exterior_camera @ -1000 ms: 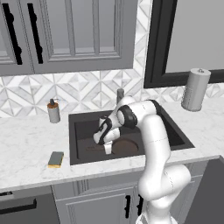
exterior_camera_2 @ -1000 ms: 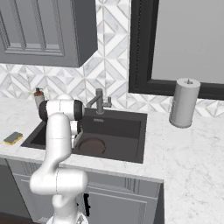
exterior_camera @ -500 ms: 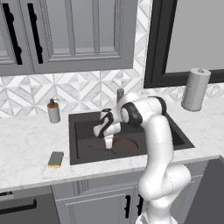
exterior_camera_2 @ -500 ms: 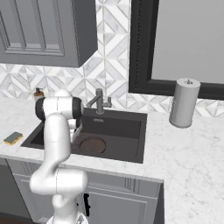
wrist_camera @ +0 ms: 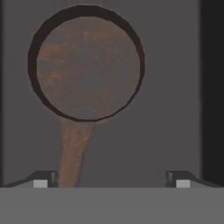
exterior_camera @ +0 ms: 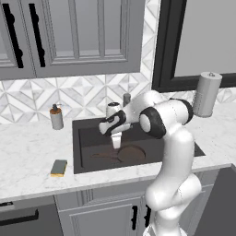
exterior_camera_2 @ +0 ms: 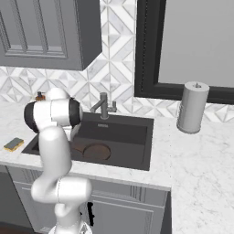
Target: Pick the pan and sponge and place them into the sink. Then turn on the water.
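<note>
Brown pan (wrist_camera: 87,65) lies flat on the sink (exterior_camera: 87,138) floor, handle running between the spread fingertips of the gripper (wrist_camera: 109,179), which has just let go and now holds nothing. Pan delivered, then; judging by that, the sponge (exterior_camera: 59,168) comes next, sitting left on the marble counter (exterior_camera: 27,152). Beyond, the faucet (exterior_camera_2: 103,106), patterned tiles and grey cabinets.
</note>
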You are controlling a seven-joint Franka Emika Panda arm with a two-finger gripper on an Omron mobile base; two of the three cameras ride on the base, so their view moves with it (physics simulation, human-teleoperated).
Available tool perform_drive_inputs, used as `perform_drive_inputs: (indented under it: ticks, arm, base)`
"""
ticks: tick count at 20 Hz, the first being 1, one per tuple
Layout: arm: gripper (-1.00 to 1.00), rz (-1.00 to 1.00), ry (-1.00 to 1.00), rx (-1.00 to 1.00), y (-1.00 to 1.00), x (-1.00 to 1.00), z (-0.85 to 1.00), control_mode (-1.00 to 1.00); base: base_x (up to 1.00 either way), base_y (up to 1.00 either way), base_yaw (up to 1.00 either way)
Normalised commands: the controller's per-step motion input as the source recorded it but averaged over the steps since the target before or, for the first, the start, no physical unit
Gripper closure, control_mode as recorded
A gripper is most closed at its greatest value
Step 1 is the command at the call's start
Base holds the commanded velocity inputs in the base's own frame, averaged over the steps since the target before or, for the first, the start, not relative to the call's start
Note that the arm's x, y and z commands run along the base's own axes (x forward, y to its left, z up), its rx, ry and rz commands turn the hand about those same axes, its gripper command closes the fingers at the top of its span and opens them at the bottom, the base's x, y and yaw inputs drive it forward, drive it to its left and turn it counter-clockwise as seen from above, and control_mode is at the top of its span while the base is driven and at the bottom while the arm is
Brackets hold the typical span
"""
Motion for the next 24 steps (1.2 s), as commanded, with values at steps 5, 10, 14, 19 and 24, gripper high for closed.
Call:
perform_drive_inputs:
  ticks: [5,10,14,19,24]
  arm:
    - [-1.0,0.34,-0.09,0.0,0.04,-0.75,0.88,-1.0]
    - [-1.0,0.83,0.0,0.0,0.28,-0.4,0.08,-1.0]
    - [-1.0,0.89,0.0,0.0,0.33,-0.07,0.16,-1.0]
    - [-1.0,0.63,0.0,0.03,0.2,-0.03,0.57,-1.0]
    - [-1.0,0.19,-0.01,0.0,0.3,-0.17,0.28,-1.0]
  base:
    - [0.0,0.0,0.0]
    - [0.0,0.0,0.0]
    - [0.0,0.0,0.0]
    - [0.0,0.0,0.0]
    - [0.0,0.0,0.0]
